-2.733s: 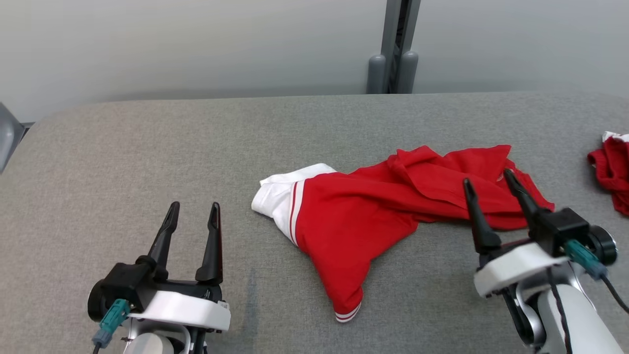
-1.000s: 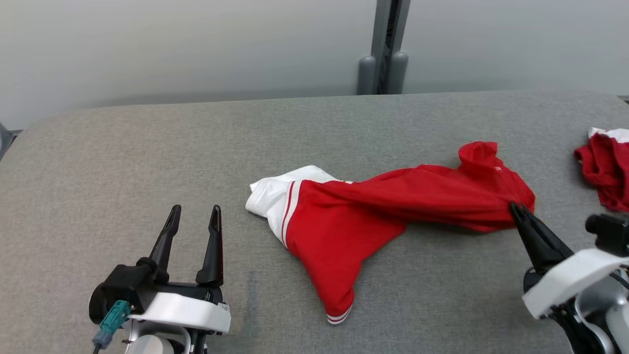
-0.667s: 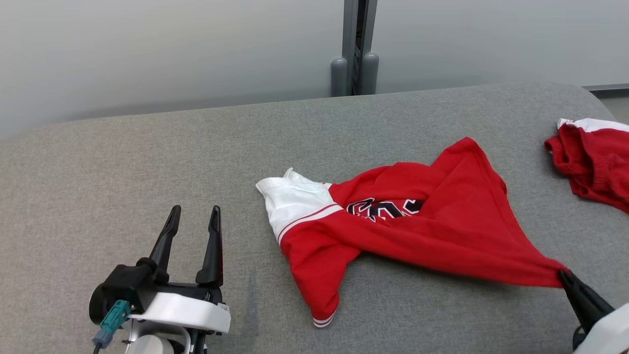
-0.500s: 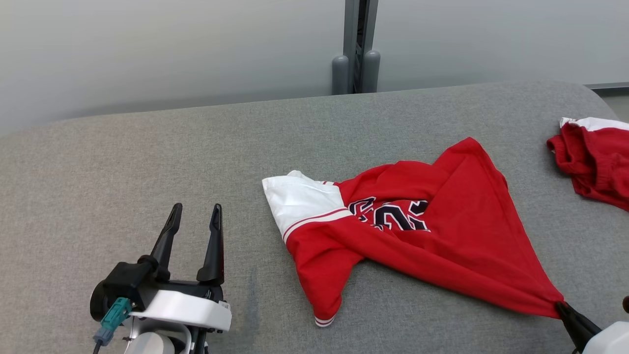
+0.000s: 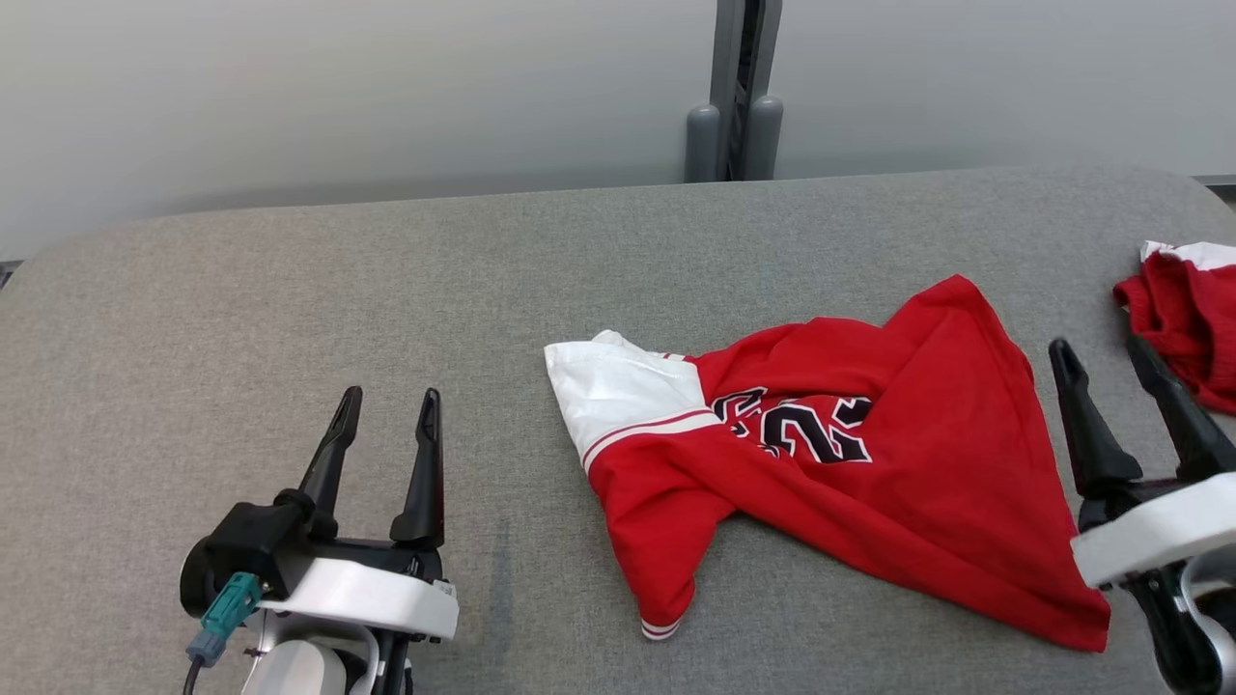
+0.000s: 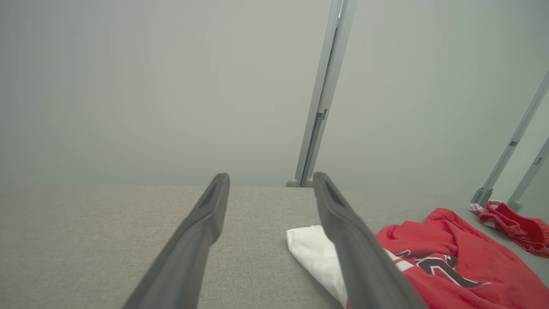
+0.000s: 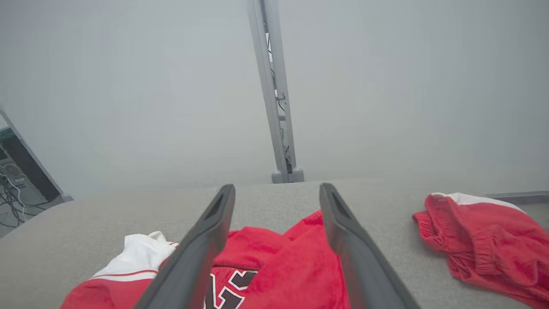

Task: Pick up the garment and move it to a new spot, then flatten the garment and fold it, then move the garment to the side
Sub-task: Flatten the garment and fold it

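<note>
Over the grey table, left pincer and right pincer both gape empty, flanking the red garment.

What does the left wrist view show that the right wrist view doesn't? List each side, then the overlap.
Left wrist view adds: the open left pincer and two slanted posts at the right edge. Right wrist view adds: the open right pincer and cables at the left edge. Both: the red jersey, a second red garment, the grey table and the upright post behind it.
</note>
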Controlling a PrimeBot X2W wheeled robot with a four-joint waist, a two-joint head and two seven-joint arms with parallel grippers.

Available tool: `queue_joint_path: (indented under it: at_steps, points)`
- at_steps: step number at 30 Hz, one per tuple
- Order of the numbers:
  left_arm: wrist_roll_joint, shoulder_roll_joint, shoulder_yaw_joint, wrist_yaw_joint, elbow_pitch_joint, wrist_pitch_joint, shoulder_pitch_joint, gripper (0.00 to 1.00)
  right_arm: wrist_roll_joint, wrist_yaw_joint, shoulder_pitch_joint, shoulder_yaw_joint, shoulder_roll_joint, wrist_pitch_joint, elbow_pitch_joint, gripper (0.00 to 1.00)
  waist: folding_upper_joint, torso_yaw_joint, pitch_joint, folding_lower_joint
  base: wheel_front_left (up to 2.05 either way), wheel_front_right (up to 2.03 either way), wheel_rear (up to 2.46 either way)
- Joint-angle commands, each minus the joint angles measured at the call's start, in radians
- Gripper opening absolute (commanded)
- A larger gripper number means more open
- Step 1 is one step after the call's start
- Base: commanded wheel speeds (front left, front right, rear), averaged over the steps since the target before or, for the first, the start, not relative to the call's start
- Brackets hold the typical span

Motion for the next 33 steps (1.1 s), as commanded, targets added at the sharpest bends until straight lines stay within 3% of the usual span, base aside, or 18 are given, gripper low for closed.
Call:
queue_joint_path:
  at_steps: [1,5,10,18,23,28,33]
  points:
    - [-0.001,0.004,-0.002,0.004,-0.005,-0.004,-0.021,1.00,-0.011,0.000,-0.033,0.019,0.008,-0.044,-0.009,1.00,0.0000,0.007,-0.002,0.0000,0.00,0.00,0.00]
    - [-0.004,0.003,-0.008,0.012,-0.012,-0.004,-0.027,1.00,-0.016,0.000,-0.111,0.059,0.053,-0.166,0.027,1.00,0.0000,0.014,0.004,0.0000,0.00,0.00,0.00]
    - [-0.008,0.004,-0.033,0.017,-0.005,-0.004,-0.038,1.00,-0.125,0.000,-0.162,0.124,0.093,-0.300,0.138,1.00,0.0000,0.030,0.011,0.0000,0.00,0.00,0.00]
    - [-0.011,0.004,-0.039,0.017,0.020,-0.004,-0.047,1.00,-0.174,0.000,-0.177,0.147,0.130,-0.353,0.230,1.00,0.0000,0.017,0.033,0.0000,0.00,0.00,0.00]
    - [0.004,0.004,-0.030,-0.014,0.059,-0.004,-0.092,1.00,-0.185,0.000,-0.191,0.142,0.143,-0.365,0.237,1.00,0.0000,-0.026,0.072,0.0000,0.00,0.00,0.00]
    - [0.025,0.027,-0.071,-0.079,0.261,0.020,-0.225,1.00,-0.198,0.000,-0.192,0.132,0.153,-0.371,0.227,1.00,0.0000,-0.084,0.131,0.0000,0.00,0.00,0.00]
    - [0.026,0.066,-0.134,-0.106,0.431,0.094,-0.357,1.00,-0.206,0.000,-0.197,0.130,0.160,-0.374,0.225,1.00,0.0000,-0.125,0.170,0.0000,0.00,0.00,0.00]
